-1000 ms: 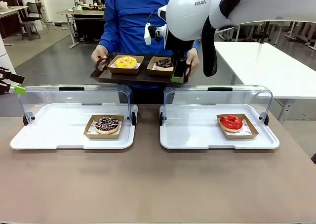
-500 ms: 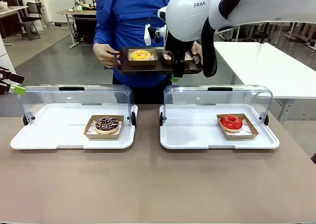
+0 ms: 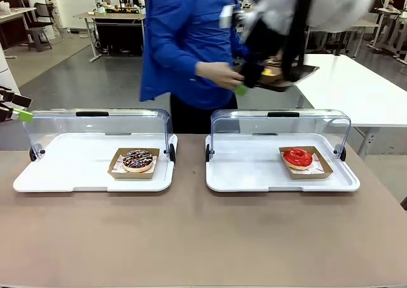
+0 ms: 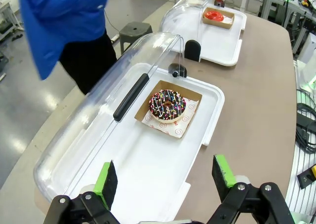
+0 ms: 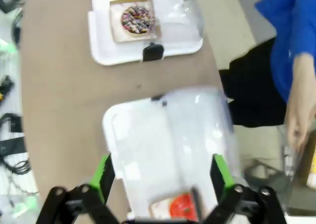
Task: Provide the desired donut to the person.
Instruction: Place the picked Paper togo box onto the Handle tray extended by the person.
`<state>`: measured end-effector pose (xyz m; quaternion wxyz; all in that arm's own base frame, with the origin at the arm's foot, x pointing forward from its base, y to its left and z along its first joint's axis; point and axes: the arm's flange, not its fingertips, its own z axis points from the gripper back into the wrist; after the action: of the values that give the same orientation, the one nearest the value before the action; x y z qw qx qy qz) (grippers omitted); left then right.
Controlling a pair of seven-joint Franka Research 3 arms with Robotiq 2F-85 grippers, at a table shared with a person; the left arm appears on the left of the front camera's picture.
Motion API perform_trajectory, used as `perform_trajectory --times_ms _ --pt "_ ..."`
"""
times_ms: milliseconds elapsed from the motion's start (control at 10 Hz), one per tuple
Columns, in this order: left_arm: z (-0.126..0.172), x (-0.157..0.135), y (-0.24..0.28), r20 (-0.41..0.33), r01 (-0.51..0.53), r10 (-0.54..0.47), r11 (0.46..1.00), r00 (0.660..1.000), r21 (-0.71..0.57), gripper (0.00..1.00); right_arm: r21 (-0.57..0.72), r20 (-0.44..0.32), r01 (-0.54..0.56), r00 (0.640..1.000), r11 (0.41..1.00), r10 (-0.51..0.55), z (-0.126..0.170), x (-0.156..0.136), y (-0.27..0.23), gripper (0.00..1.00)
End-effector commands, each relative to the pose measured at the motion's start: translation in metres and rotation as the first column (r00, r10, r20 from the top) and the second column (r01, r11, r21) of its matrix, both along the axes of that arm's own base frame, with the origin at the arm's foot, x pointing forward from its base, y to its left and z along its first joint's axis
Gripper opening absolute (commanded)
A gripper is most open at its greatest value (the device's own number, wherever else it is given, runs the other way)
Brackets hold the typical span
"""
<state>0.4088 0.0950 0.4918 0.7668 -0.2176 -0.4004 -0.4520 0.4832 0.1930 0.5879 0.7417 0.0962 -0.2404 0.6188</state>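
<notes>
The dark tray (image 3: pixel 304 72) of donuts is being carried off to the right by the person (image 3: pixel 184 40), clear of the right gripper (image 5: pixel 160 177), whose fingers are standing apart above the right display tray (image 5: pixel 143 150). The right arm, blurred, is apparently being raised. The left gripper (image 4: pixel 165 177) is being held open off to the left of the sprinkled chocolate donut (image 4: pixel 167 105).
</notes>
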Motion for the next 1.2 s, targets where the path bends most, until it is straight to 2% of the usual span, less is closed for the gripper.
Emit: perform_trajectory --times_ms 0,100,200,300,600,1100 --pt "0.000 -0.001 0.001 0.009 0.004 -0.004 1.000 1.000 -0.020 1.00 0.071 -0.031 0.036 0.999 0.997 -0.034 -0.028 -0.026 -0.114 1.00" --pt "0.000 -0.001 0.001 0.009 0.004 -0.004 1.000 1.000 -0.020 1.00 0.172 -0.016 0.070 0.998 0.983 -0.068 -0.043 -0.040 -0.160 1.00" --pt "0.000 -0.001 0.001 0.009 0.004 -0.004 1.000 1.000 -0.020 1.00 0.281 -0.053 0.176 0.984 0.943 -0.168 -0.051 -0.053 -0.186 1.00" --pt "0.000 -0.001 0.001 0.009 0.004 -0.004 1.000 1.000 -0.020 1.00 0.345 -0.057 0.242 0.970 0.907 -0.237 -0.061 -0.070 -0.205 1.00" --pt "0.000 -0.001 0.001 0.009 0.004 -0.004 1.000 1.000 -0.020 1.00 0.404 -0.027 0.317 0.942 0.858 -0.335 -0.078 -0.112 -0.222 1.00" --pt "0.000 -0.001 0.001 0.009 0.004 -0.004 1.000 1.000 -0.020 1.00 0.483 0.003 0.360 0.911 0.798 -0.412 -0.082 -0.116 -0.227 1.00"
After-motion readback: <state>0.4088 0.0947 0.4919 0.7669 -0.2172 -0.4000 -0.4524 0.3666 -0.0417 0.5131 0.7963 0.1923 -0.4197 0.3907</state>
